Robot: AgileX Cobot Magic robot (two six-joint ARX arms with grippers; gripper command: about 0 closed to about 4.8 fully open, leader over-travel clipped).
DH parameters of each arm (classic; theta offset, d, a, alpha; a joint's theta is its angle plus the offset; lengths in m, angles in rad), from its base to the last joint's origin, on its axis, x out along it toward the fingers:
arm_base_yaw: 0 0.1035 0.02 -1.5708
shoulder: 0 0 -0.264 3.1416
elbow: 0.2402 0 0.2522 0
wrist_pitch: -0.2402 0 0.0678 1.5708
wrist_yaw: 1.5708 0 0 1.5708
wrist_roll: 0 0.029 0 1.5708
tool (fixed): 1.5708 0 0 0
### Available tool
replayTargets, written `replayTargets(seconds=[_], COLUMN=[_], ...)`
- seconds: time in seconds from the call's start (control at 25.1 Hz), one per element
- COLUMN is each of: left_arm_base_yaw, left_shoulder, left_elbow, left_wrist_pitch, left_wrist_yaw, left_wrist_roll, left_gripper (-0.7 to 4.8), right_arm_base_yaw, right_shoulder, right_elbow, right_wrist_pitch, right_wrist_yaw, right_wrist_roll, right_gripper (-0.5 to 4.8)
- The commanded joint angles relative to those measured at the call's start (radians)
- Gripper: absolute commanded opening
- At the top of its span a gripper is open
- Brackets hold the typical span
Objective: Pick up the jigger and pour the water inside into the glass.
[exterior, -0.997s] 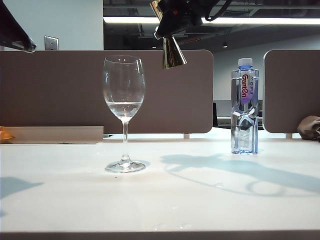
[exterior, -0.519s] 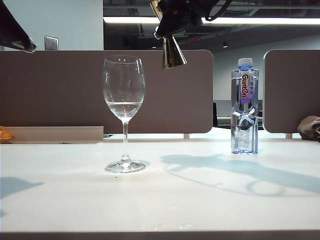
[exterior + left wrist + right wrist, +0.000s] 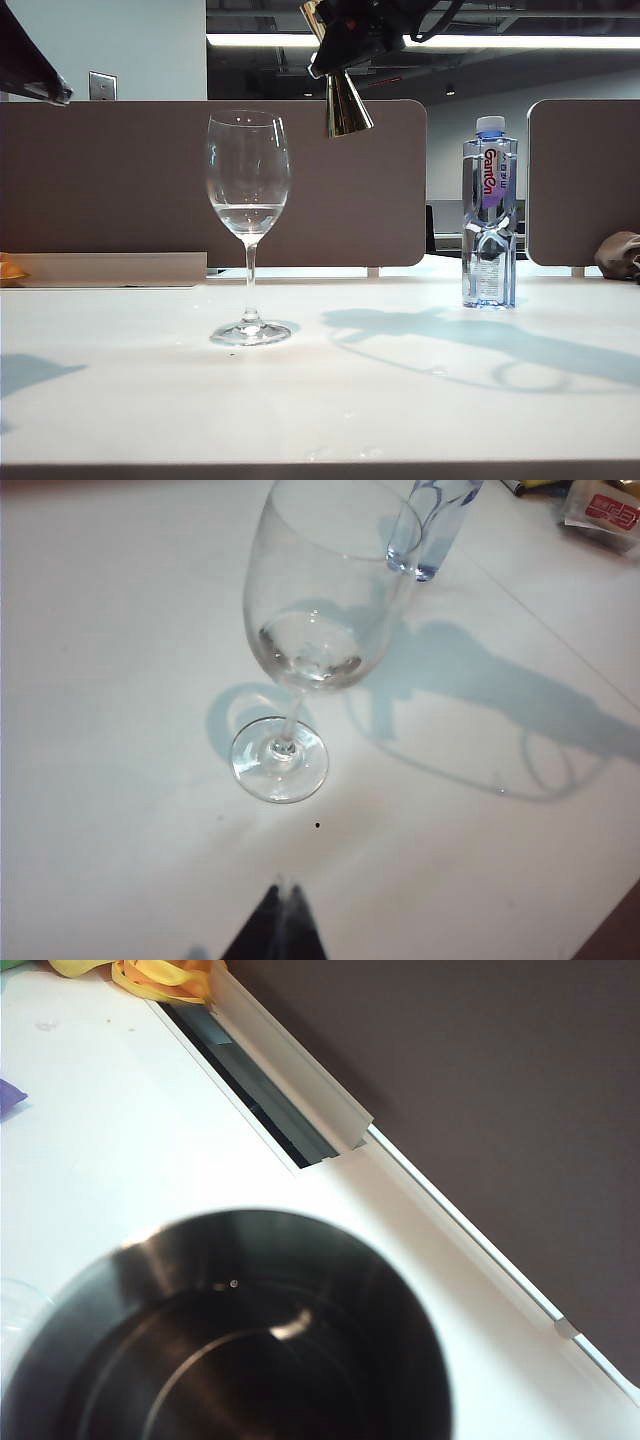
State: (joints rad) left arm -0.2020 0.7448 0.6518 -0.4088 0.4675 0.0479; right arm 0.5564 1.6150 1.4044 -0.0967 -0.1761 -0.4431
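Gold metal catches the light high in the exterior view: the jigger (image 3: 345, 103) hangs near the top of the frame, clamped at its waist by the right gripper (image 3: 340, 55), whose jaws are closed on it. Its long axis stands only slightly tilted, the visible cone flaring downward. The right wrist view looks straight into the jigger's upper cup (image 3: 235, 1340), dark and gleaming; whether any water is left in it I cannot tell.

The glass (image 3: 248, 225) stands upright on the white bench (image 3: 400, 400), below the jigger and off to its left in the exterior view, the rim clear of the gold cone. A little water (image 3: 248, 217) already sits low in the bowl, so the pour looks at least partly made. Any further pour would need the jigger carried left over the rim and tipped well over.

The left gripper (image 3: 275, 930) shows only as a dark tip held high over the bench, well left of the glass in the exterior view; its jaws cannot be read. The right arm is plainly the one placed to act. A plastic bottle (image 3: 489, 215) stands well apart to the right.
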Motion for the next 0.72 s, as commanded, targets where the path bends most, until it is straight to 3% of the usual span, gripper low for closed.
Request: replayTargets(seconds=[0.04,0.72], left_arm_base_yaw=[0.000,0.000], left_shoulder=[-0.001,-0.001], left_elbow=[0.000,0.000], left_wrist_pitch=[0.005,0.005], left_wrist_yaw=[0.004,0.004], left_wrist_roll=[-0.003,-0.003], left_gripper=[0.04,0.04], right_arm_base_yaw=[0.000,0.000], right_shoulder=[-0.006,-0.006], right_elbow=[0.006,0.006], right_wrist_pitch=[0.018,0.010], right_wrist_yaw=[0.000,0.003], right_wrist_roll=[-0.003,-0.004], right_gripper=[0.13,0.13])
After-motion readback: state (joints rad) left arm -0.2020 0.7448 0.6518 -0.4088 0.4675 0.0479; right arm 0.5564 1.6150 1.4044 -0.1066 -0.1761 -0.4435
